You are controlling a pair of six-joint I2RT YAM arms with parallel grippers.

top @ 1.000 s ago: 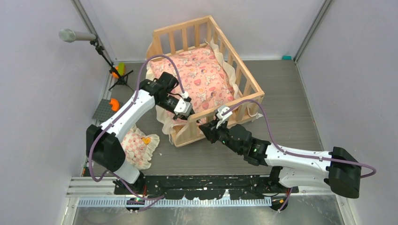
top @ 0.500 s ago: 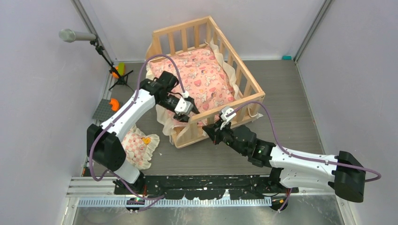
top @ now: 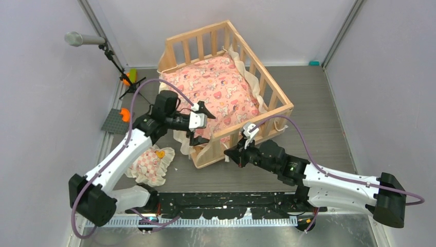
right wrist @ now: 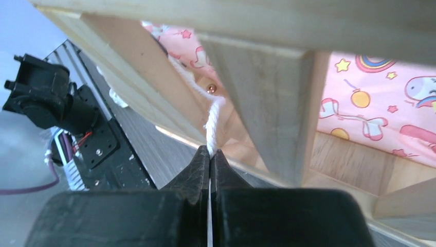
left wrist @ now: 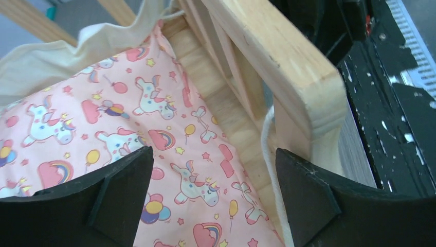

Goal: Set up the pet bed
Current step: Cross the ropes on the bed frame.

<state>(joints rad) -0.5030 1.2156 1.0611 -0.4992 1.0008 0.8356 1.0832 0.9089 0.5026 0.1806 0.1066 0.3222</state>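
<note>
The pet bed [top: 280, 100], a pale wooden slatted frame, stands mid-table with a pink unicorn-print cushion [top: 221, 92] inside. My left gripper [top: 198, 123] hovers open over the bed's near left corner. In the left wrist view its jaws [left wrist: 213, 154] are spread above the cushion [left wrist: 103, 113] beside the corner rail [left wrist: 277, 56], holding nothing. My right gripper [top: 229, 153] is outside the near rail, low down. In the right wrist view [right wrist: 210, 153] it is shut on a white cord [right wrist: 212, 121] running out between the slats [right wrist: 267, 103]. A small frilled pillow [top: 149, 164] lies on the table left of the bed.
A microphone on a stand [top: 85, 39] is at the far left. Orange and green toys [top: 128, 77] and a grey plate [top: 114, 121] lie by the left wall. A teal item [top: 313, 63] sits at the back right. Walls close in on both sides.
My left gripper has opened but hardly moved from its place. My right gripper has shut on the white cord and moved nearer. The bed has shifted slightly.
</note>
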